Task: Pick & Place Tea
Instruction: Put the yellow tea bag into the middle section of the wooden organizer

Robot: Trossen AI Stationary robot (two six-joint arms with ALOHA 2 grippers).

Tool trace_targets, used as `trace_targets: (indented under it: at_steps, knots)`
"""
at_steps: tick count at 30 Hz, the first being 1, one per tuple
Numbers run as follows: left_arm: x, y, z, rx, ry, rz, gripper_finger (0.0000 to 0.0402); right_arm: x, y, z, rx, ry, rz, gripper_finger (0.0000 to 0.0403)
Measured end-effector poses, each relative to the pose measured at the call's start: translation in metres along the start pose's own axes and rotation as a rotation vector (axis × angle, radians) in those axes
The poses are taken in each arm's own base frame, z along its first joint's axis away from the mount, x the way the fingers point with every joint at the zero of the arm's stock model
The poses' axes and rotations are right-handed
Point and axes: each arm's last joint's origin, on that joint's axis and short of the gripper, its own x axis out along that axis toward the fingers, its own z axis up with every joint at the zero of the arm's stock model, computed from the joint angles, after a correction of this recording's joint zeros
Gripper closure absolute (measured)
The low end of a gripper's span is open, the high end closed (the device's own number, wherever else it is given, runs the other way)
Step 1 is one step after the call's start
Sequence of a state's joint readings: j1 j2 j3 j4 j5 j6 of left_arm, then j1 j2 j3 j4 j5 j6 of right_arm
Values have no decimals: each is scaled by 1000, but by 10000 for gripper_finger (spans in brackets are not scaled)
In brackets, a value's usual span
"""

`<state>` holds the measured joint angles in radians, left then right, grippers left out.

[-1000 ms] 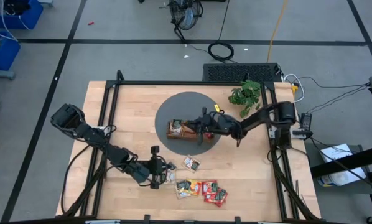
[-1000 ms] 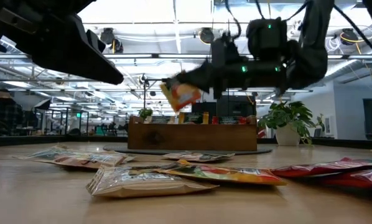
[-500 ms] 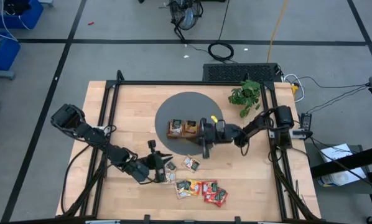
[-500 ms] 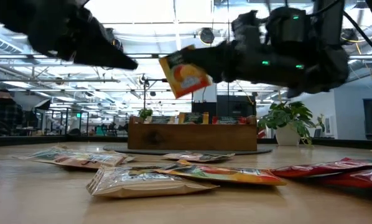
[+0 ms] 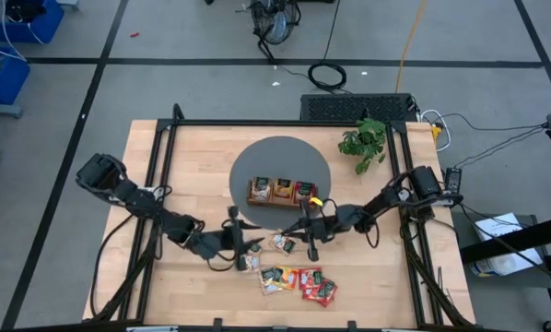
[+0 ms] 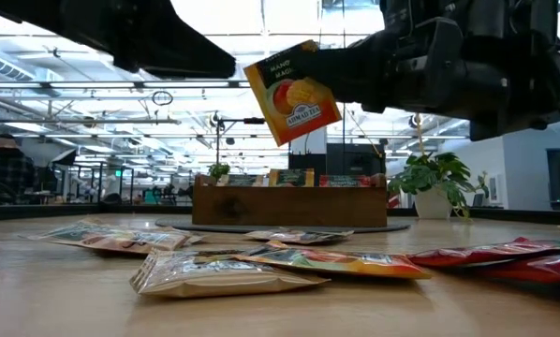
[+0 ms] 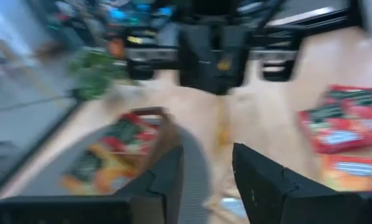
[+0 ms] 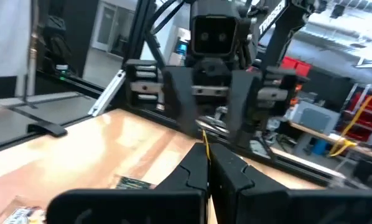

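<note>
The right gripper hangs above the table just in front of the dark round mat, its fingers pressed together on the edge of an orange-yellow tea sachet, which the low view shows tilted in the air, well above the tabletop, with a fruit picture and a printed label on its face. In the right wrist view the sachet appears only as a thin yellow edge rising from between the closed fingertips. The left gripper faces it from the other side, close by and well above the wood, and its fingers stand apart with a clear gap between them and nothing in that gap. The brown wooden tray sits on the mat with sachets standing in its three compartments, a pale one at the left end, an orange-yellow one in the middle and a red one at the right end. The remaining loose sachets lie flat on the table nearer the front edge: a small pale one between the two grippers, another beside the left gripper, and a tight cluster of green, orange-yellow and red ones touching or overlapping one another. The green plant stands at the far right of the table, beside the mat.
</note>
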<state>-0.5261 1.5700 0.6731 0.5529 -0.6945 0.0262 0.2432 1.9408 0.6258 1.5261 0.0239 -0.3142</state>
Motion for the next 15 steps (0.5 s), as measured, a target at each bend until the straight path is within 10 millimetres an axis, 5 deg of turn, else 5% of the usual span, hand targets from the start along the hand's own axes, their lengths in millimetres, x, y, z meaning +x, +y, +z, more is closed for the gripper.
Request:
trace_targets:
  at_steps: [15]
  knots:
    - [26, 32, -3, -130, 32, -177, 250, 4, -1, 0, 10, 14, -1, 403]
